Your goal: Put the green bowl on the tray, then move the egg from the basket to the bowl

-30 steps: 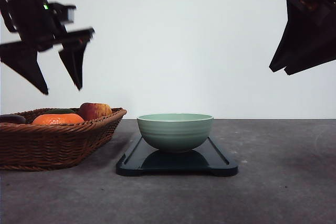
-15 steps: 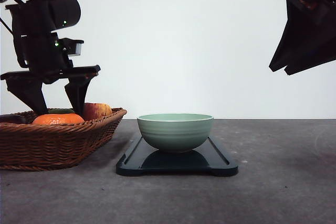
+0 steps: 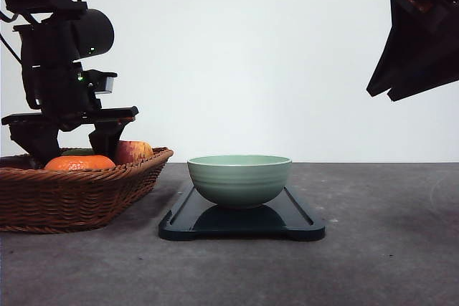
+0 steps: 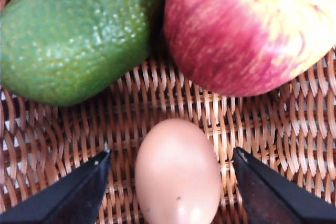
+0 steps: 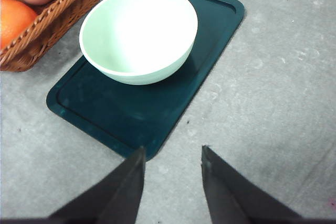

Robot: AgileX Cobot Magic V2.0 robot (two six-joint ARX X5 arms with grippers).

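The green bowl (image 3: 239, 179) stands upright on the dark tray (image 3: 301, 221), also seen as bowl (image 5: 139, 32) on tray (image 5: 157, 103). In the wicker basket (image 3: 79, 195) my left gripper (image 3: 72, 145) is lowered among the fruit. It is open, and the tan egg (image 4: 177, 174) lies on the weave between its two fingers (image 4: 73, 192), with gaps on both sides. My right gripper (image 3: 416, 48) hangs high at the right, open and empty (image 5: 172, 150), above the table just off the tray's corner.
An avocado (image 4: 73, 35) and a red-yellow apple (image 4: 247, 30) lie just beyond the egg. An orange (image 3: 79, 163) sits at the basket's front. The basket's rim (image 5: 68, 9) lies close to the tray's left side. Grey table (image 3: 380, 249) stretches to the right.
My left arm has come down from above the basket until its fingers are inside it. The right arm, bowl and tray have stayed put.
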